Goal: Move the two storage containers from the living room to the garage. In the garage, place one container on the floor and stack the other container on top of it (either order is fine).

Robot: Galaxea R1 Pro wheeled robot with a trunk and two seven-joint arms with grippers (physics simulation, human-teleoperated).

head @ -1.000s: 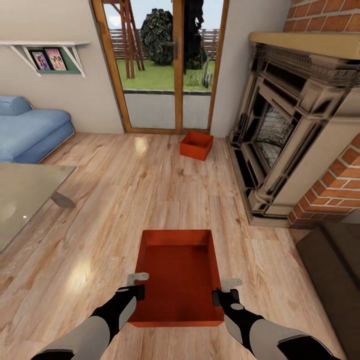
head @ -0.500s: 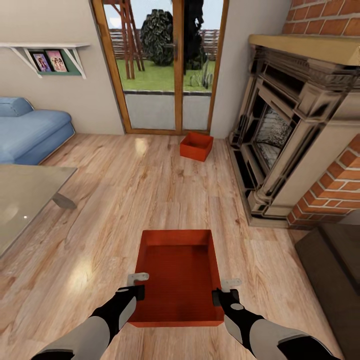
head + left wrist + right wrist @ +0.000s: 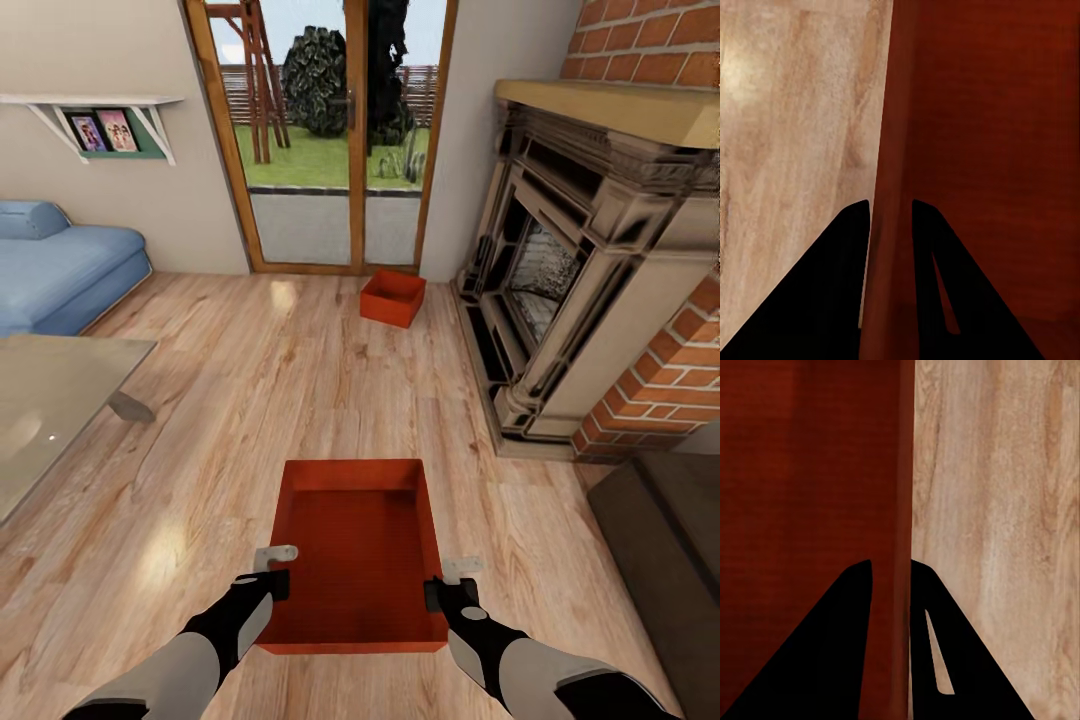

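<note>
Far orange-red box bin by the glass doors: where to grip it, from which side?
Grip the far orange-red box bin by its thin upright side walls, from above, one gripper per opposite wall. It sits open-topped on the wood plank floor, with no handles showing. Its right wall looks close to the fireplace, so approach may be tight there.

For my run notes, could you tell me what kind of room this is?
Most likely a living room: a blue sofa, a brick fireplace and glass doors onto a garden.

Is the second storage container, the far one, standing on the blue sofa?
No, the far storage container stands on the wood plank floor near the glass doors, well apart from the blue sofa.
</note>
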